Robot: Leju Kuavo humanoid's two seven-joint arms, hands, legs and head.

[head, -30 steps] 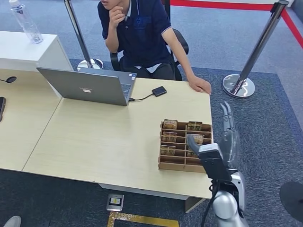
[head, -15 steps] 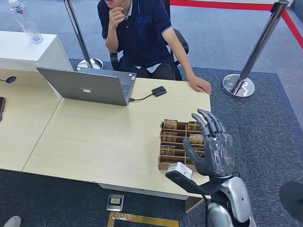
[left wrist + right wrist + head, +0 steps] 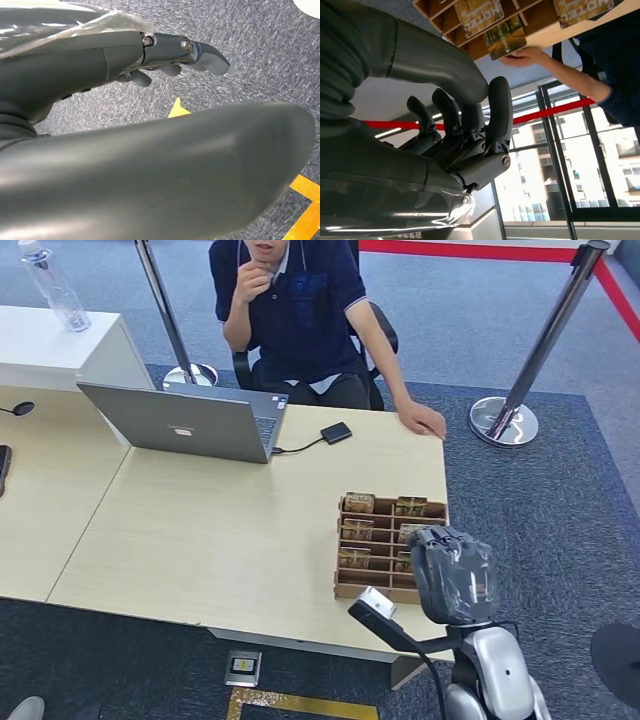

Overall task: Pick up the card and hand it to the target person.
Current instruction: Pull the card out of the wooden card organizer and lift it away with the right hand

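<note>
I see my right hand (image 3: 453, 575) hovering over the wooden tray (image 3: 355, 588) at the tabletop's near right corner, fingers (image 3: 497, 112) curled in on nothing. The cards (image 3: 360, 503) sit upright in the tray's slots (one card (image 3: 505, 37) leans out). My left hand (image 3: 181, 50) hangs over the carpet, fingers apart.

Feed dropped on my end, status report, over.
Right hand over the card tray, fingers curled, empty. Left hand hangs over carpet, empty. Cards in their slots, none picked. Path clear; person's hand rests on the desk's far corner.
</note>
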